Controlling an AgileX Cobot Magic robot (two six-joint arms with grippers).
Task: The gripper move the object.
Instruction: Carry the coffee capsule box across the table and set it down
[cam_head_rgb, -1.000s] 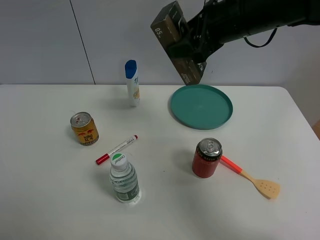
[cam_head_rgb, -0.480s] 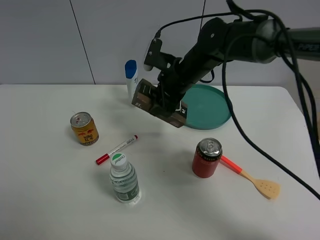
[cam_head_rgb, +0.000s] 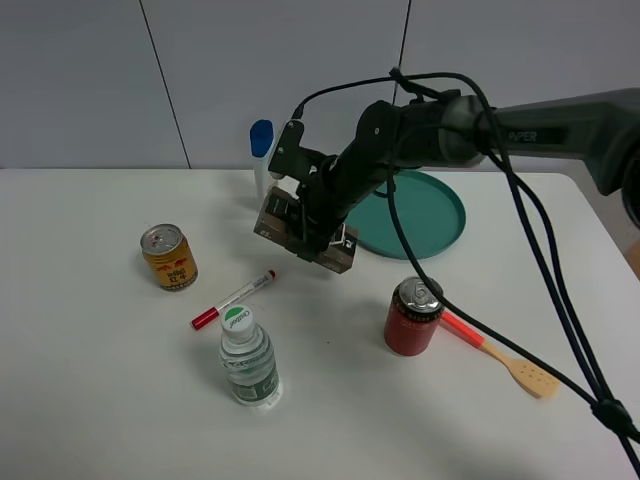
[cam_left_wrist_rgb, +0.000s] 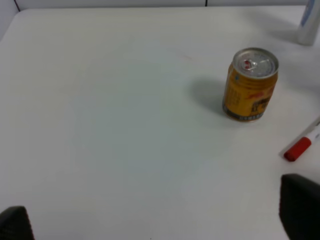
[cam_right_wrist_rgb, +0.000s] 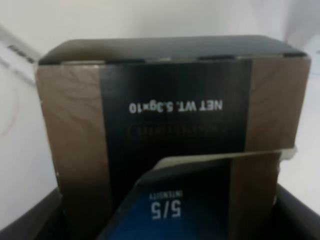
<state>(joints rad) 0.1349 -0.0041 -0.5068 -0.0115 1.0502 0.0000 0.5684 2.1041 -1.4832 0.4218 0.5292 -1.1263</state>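
Brown box (cam_head_rgb: 298, 234) tight in closed right gripper (cam_head_rgb: 320, 213)

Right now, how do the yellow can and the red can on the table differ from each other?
The yellow can is gold with red print, while the red can is plain red. The yellow can stands on the left of the table with nothing touching it; the red can stands on the right, close against the handle of the spatula. The red can looks a little taller than the yellow can. Both stand upright and have silver tops.

Red can (cam_head_rgb: 412, 320) beside spatula (cam_head_rgb: 505, 358), yellow can (cam_head_rgb: 168, 257) near marker (cam_head_rgb: 233, 299).
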